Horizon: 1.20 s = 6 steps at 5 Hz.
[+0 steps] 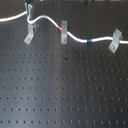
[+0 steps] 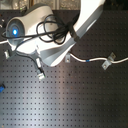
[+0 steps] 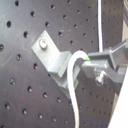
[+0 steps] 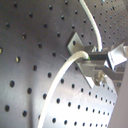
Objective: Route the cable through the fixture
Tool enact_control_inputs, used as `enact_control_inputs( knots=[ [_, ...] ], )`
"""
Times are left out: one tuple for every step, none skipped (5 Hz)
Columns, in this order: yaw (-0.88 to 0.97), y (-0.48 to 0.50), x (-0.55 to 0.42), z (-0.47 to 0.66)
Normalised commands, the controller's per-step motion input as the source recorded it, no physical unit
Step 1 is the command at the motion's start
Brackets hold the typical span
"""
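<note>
The white cable (image 1: pixel 75 37) runs across the far part of the board in the first exterior view, with a red band (image 1: pixel 61 28) and a blue band (image 1: pixel 88 40). It bends sharply just above the fixture (image 1: pixel 31 34), a leaning grey clip at the first exterior view's left. My gripper (image 1: pixel 30 9) hangs over that bend, mostly cut off by the frame's edge. In both wrist views the gripper (image 3: pixel 89 61) is shut on the cable (image 3: pixel 73 80) right beside the fixture (image 3: pixel 50 56). The cable (image 4: pixel 57 82) arcs up to the fingers (image 4: pixel 100 59) next to the fixture (image 4: pixel 75 44).
An upright narrow clip (image 1: pixel 64 31) stands by the red band and another leaning clip (image 1: pixel 116 41) holds the cable at the first exterior view's right. The arm (image 2: pixel 55 35) covers much of the second exterior view. A black perforated board (image 1: pixel 65 90) lies under everything.
</note>
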Motion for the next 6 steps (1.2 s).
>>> enact_control_inputs(
  knots=[
    [0.13,-0.116,-0.206,0.05],
    [0.25,0.090,-0.184,0.08],
    [0.25,0.028,0.016,0.00],
    [0.14,-0.149,0.084,-0.12],
    [0.14,-0.073,0.106,0.02],
    [0.14,-0.112,0.152,0.07]
  ],
)
